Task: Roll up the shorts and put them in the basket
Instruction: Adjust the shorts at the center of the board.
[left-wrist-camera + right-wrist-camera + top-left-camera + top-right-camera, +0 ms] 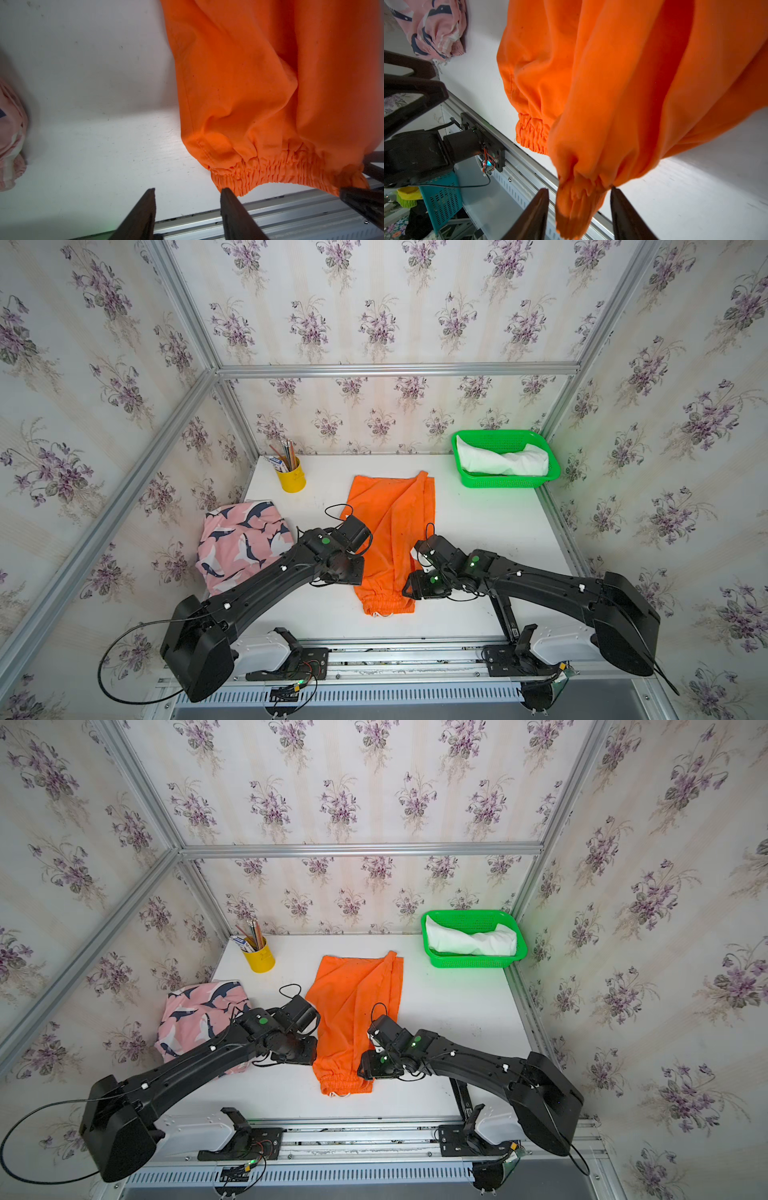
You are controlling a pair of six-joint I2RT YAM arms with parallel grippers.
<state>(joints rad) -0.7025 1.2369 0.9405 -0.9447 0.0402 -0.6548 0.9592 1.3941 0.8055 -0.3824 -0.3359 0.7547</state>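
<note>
Right tool (579,188) has the gathered corner of the bright orange cloth shorts (395,531) bunched between its jaws, raised off the white bench (478,531); whether it pinches tight I cannot tell. Left tool (188,189) stands open and empty, just beside the elastic waistband (270,172). I see those shorts lying mid-bench, waistband toward the arms. Crumpled pink shark-print shorts (237,543) sit at the left edge; white shorts (498,462) lie in the green plastic basket (498,482) at the far right corner.
</note>
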